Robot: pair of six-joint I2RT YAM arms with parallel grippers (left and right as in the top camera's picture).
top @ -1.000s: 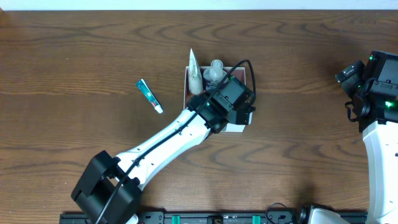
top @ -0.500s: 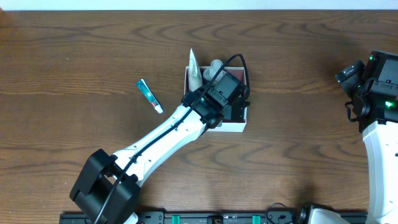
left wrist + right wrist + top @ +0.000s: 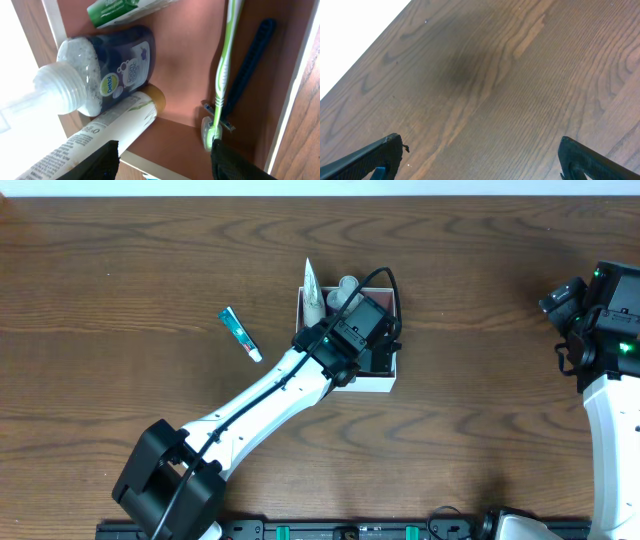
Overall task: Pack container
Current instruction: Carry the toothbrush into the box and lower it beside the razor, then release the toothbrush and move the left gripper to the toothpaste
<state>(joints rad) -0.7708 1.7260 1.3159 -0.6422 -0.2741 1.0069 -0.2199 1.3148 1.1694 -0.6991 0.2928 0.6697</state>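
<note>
1. Dark wood table (image 3: pixel 120 260) everywhere; white band beyond its far edge.
2. Holds the container (image 3: pixel 375 385) mid-table, nearer the far edge, with bottle (image 3: pixel 115 65), tubes (image 3: pixel 100 135), toothbrush (image 3: pixel 222 70) and razor (image 3: pixel 250 65) inside.
3. Leaves a small tube (image 3: pixel 240 333) loose on open wood, left of the container and apart from it.
4. Left gripper (image 3: pixel 165 147) above the container floor, fingers spread, pinching nothing.
5. Right gripper (image 3: pixel 480 142) by the right edge, fingers wide apart over bare wood.

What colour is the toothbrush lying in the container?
The toothbrush is light green with white. The left wrist view shows it best.
</note>
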